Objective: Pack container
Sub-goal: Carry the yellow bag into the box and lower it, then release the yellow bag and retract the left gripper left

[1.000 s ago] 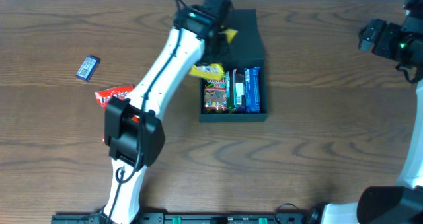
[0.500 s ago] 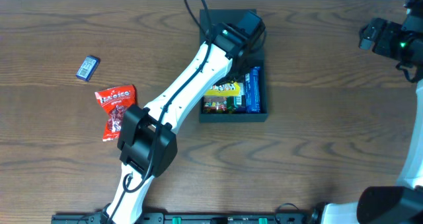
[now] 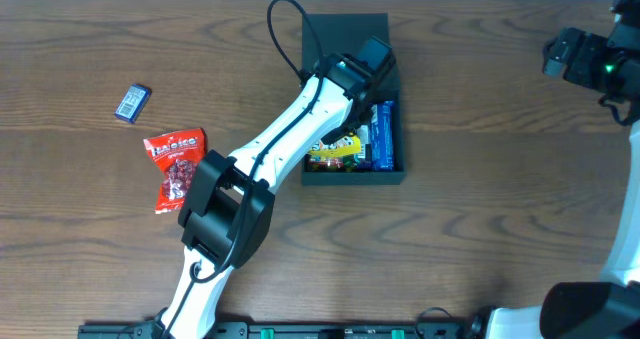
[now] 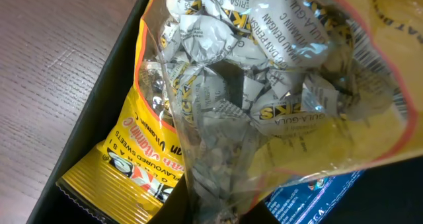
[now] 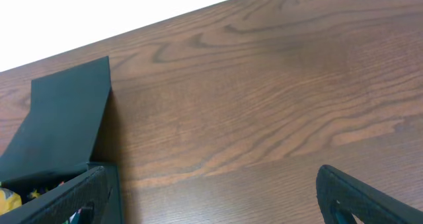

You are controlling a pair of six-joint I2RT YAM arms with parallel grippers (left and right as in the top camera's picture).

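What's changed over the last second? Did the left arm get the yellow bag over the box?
The left end effector moved down from the container's far left corner to over it, carrying the yellow sweets bag, which now sits inside on the other packets. It still grips the bag. The right end effector, red packet and small blue packet stayed put.

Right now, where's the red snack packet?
Overhead view: the red snack packet lies on the table, on its left side. It is well left of the container and just below the small blue packet.
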